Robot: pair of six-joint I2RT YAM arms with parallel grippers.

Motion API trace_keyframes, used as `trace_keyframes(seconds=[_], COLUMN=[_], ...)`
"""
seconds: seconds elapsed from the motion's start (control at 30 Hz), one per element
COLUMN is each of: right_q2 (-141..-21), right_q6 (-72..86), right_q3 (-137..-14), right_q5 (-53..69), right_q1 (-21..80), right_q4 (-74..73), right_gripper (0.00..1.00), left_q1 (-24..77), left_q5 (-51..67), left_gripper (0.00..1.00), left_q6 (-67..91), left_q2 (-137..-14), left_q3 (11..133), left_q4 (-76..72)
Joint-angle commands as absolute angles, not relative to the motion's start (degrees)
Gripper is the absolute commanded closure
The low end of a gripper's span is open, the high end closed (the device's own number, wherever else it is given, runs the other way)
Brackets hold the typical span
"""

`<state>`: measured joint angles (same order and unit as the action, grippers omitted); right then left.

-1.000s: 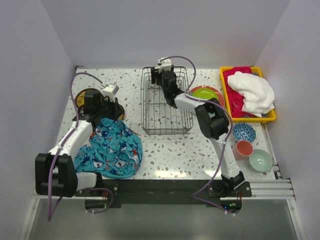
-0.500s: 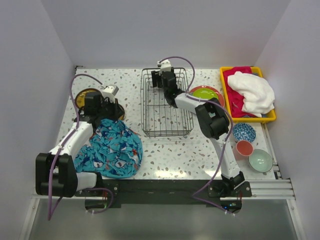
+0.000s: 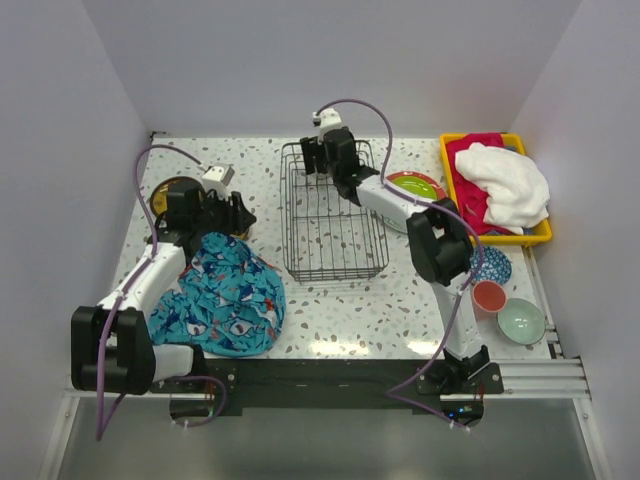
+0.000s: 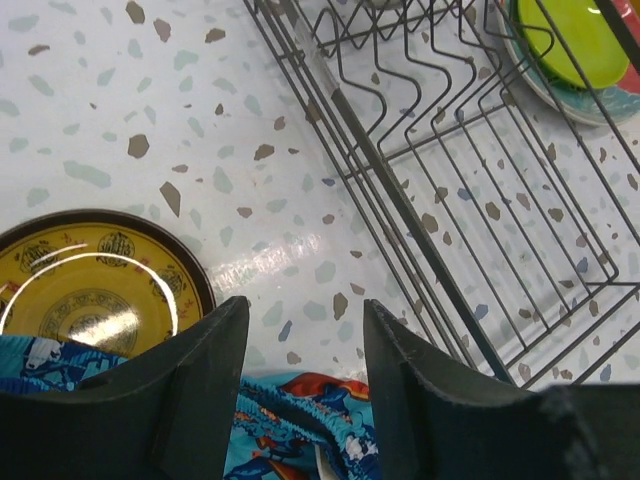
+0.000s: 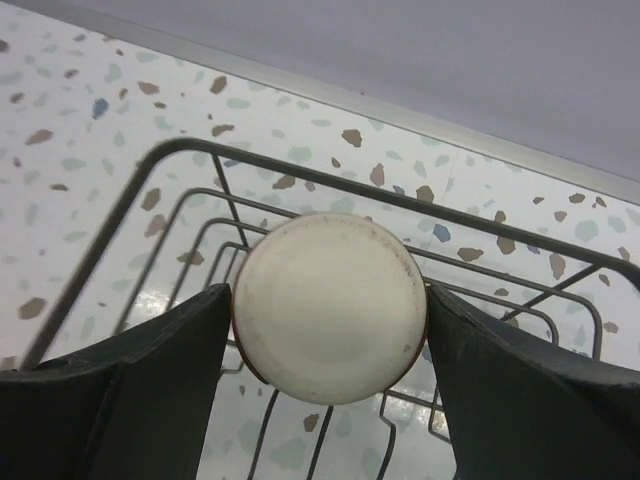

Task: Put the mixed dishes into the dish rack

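the cream cup is clamped between the fingers of the right gripper, its round base toward the wrist camera, at the far end of the dish rack and inside its rim; whether it touches the wires cannot be told. left of the rack, the left gripper hangs with its fingers apart and nothing between them, over the edge of the blue patterned cloth, near the yellow-olive plate. just right of the rack lies the lime-green plate; farther right and nearer the arm bases stand the blue patterned bowl, pink cup and mint bowl.
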<state>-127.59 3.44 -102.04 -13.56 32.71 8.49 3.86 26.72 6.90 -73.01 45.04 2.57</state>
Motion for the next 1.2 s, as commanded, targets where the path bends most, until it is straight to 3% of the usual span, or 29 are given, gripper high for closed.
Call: trace_keyframes(seconds=[0.0,0.13,0.47,0.5,0.53,0.63,0.73,1.17], right_q2=[-118.13,-115.93,-112.07,-111.63,-111.1,-111.88,-113.9,-127.7], right_q6=[2.55,2.2,2.2,2.11,1.94,0.36,0.7,1.75], right_q3=[-108.19,-106.35,-102.48,-101.78,-101.26,-100.72,-100.9,-116.44], right_q5=[-7.4,-3.61,-7.03,-7.21,-7.56,-10.1,-13.44,-15.29], right_q1=[33.05,32.96,32.43,32.26,31.91,31.64,31.55,31.38], right_q4=[-5.05,-10.81,-11.42,-11.51,-11.43,-12.04,-11.78,-16.78], right_gripper=[0.03,0.01,0.01,0.08,0.09,0.01,0.01,0.01], left_q1=[3.43,3.43,3.43,3.43,3.43,3.43,3.34,2.02], left_q5=[28.47,30.32,30.76,30.76,30.33,30.23,30.41,30.15], left_gripper=[0.44,0.43,0.43,0.43,0.43,0.43,0.43,0.43], left_q6=[8.87,10.28,8.53,8.44,8.44,8.44,8.26,5.63], left_q2=[-72.86,-72.42,-68.03,-67.94,-67.94,-67.85,-67.59,-69.69], left_q3=[48.08,47.11,45.97,45.88,45.36,44.48,44.03,43.51], left_q4=[-4.38,-6.76,-5.45,-5.71,-5.97,-6.85,-6.68,-5.1])
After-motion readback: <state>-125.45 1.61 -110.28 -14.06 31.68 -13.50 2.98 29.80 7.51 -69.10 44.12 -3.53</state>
